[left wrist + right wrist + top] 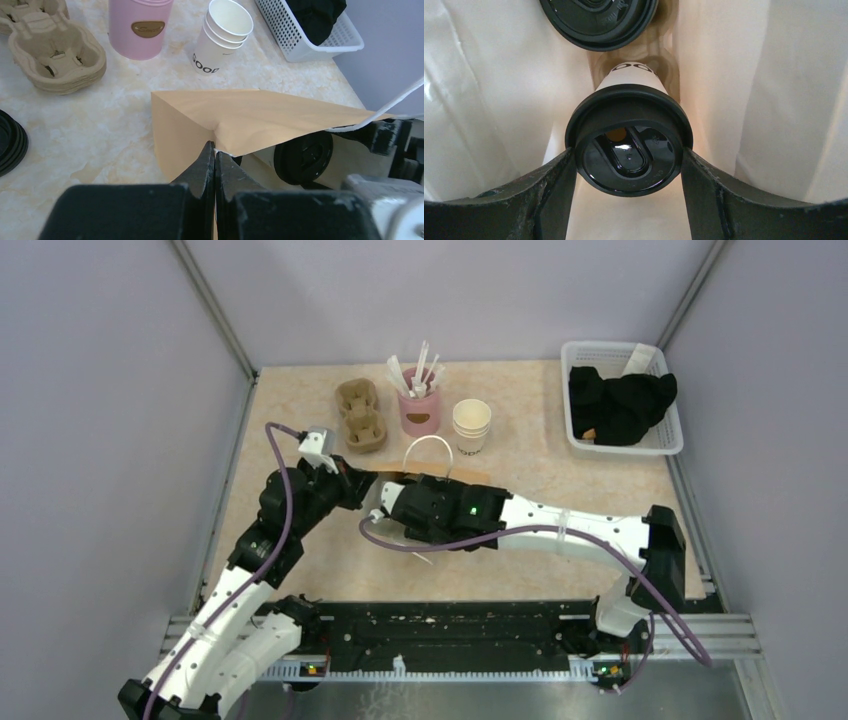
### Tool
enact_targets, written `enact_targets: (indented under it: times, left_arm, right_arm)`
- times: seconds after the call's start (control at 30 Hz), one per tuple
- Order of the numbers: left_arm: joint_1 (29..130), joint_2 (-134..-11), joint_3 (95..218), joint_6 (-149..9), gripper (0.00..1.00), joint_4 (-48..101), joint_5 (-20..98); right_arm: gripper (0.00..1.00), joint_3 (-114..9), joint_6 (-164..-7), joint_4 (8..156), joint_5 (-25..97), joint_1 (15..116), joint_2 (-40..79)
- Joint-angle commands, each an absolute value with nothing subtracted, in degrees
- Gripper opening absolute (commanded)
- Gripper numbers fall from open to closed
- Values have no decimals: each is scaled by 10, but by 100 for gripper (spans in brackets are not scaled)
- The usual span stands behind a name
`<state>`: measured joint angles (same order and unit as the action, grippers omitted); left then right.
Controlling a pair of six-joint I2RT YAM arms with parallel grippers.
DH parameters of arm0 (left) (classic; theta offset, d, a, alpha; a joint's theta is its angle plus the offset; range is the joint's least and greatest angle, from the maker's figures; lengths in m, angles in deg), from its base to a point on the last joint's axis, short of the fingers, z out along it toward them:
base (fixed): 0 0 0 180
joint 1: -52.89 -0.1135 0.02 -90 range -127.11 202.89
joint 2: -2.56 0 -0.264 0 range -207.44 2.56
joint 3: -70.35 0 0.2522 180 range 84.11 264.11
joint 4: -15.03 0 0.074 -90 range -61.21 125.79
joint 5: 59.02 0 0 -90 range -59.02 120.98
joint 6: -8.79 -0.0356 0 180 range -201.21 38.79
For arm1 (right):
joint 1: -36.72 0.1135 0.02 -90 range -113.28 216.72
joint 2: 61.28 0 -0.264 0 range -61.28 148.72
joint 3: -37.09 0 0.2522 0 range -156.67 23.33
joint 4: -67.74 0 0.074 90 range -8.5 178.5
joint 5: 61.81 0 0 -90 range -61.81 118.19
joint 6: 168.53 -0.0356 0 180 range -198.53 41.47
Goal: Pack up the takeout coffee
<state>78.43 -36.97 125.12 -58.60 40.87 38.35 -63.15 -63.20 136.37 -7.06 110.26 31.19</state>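
A brown paper bag [250, 115] with a white handle [430, 445] stands upright mid-table. My left gripper [215, 152] is shut on the edge of its mouth and holds it up; it also shows in the top view [360, 483]. My right gripper [629, 157] reaches inside the bag, and its fingers [559, 175] press both sides of the black lid of one takeout coffee cup [629, 145]. The second lidded cup [599, 20] sits deeper in the bag. One lidded cup [302, 157] shows through the bag mouth in the left wrist view.
A stack of lidless white cups [471, 425], a pink holder with sachets [419, 405] and pulp cup carriers [361, 413] stand behind the bag. A white basket [672, 445] with black cloth is at the back right. Loose black lids [10, 147] lie left.
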Motion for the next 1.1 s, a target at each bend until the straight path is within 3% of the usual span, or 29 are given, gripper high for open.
enact_targets:
  times: [0.0, 0.47, 1.07]
  left_arm:
    - [786, -373, 1252, -593, 0, 408, 408]
    - [786, -368, 1265, -650, 0, 461, 417]
    - [786, -386, 1291, -668, 0, 479, 422]
  right_arm:
    - [19, -607, -609, 1292, -87, 1084, 296]
    - [16, -516, -604, 1182, -80, 1064, 239]
    - [14, -478, -582, 1162, -69, 1027, 229]
